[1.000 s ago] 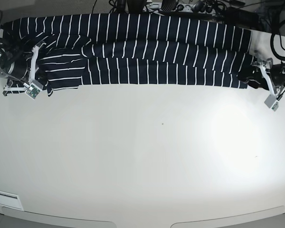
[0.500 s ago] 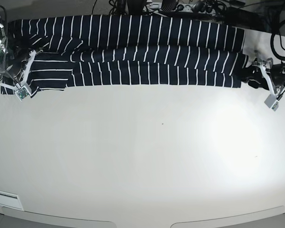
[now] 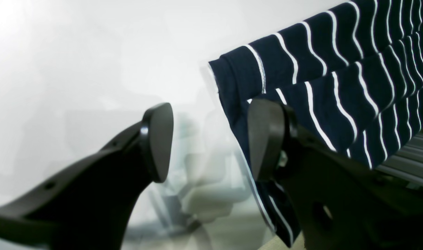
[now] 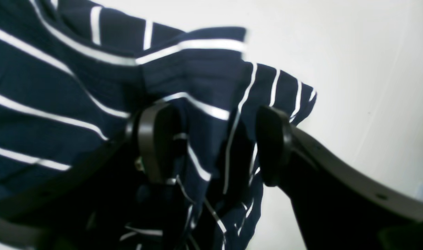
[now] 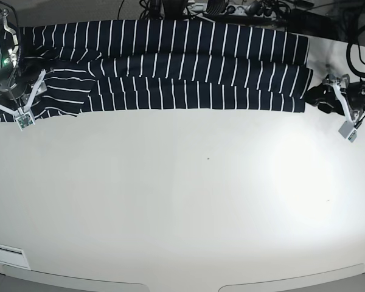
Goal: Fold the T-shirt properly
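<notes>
Your T-shirt point(image 5: 170, 67) lies folded into a long narrow band along the far edge of the bench point(image 5: 188, 207), its long axis running side to side. That axis is what the coming move turns on — each arm sits at one end of the band.

Right gripper point(image 4: 211, 146): jaws spread wide, with bunched striped cloth lying loose between them. It clamps nothing; in the base view it sits over the sleeve end of the T-shirt point(image 5: 21, 97).

Left gripper point(image 3: 211, 139): jaws wide apart and holding nothing. One finger point(image 3: 265, 139) stands in front of the hem corner of the T-shirt; whether it touches I cannot tell. In the base view this gripper point(image 5: 322, 97) sits just beside the band's opposite end, off the cloth.

Judgement: neither arm is nearer the middle — a crosswise fold would have to bring one end along the band toward the other.
</notes>
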Motion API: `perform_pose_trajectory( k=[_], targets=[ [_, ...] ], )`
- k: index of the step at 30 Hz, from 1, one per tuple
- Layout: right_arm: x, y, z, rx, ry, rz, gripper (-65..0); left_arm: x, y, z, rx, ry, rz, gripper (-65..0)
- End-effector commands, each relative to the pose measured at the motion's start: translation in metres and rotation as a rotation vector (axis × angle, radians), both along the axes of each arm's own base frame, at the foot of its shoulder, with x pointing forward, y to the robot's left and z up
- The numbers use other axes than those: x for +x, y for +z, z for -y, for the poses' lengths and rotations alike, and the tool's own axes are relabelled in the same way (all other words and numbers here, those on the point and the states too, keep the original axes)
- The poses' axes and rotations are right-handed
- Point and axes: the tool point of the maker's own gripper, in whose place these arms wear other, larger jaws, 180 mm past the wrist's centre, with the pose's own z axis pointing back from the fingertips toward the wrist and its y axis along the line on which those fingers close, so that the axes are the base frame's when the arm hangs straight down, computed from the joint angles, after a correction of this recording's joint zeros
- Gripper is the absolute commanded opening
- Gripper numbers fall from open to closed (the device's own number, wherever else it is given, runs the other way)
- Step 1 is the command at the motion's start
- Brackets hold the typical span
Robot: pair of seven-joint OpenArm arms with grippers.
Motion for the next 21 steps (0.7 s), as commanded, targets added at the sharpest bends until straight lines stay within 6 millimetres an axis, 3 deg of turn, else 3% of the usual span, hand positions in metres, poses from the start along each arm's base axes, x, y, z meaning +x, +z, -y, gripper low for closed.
perform_pose_trajectory(
  k=[1,6,10,16,21],
  targets=[
    [0.015,0.021,0.009,-0.06,0.002,0.087,-25.7,0.01,0.014,-0.005,0.006,0.0,0.043,-29.0],
    [0.029,0.073,0.047,-0.292,-0.156,0.319,-26.3,0.01,0.013,-0.006,0.013,0.0,0.041,-29.0],
    [0.024,0.095,0.062,-0.388,-0.256,0.396,-40.0,0.011,0.014,-0.005,0.01,0.002,0.047,-29.0],
    [0.016,0.062,0.036,-0.243,-0.237,0.305,-40.6,0.011,0.014,-0.005,0.011,0.002,0.046,-29.0],
    [0.013,0.049,0.023,-0.173,-0.236,0.275,-40.6,0.011,0.014,-0.005,0.01,0.002,0.047,-29.0]
  ],
)
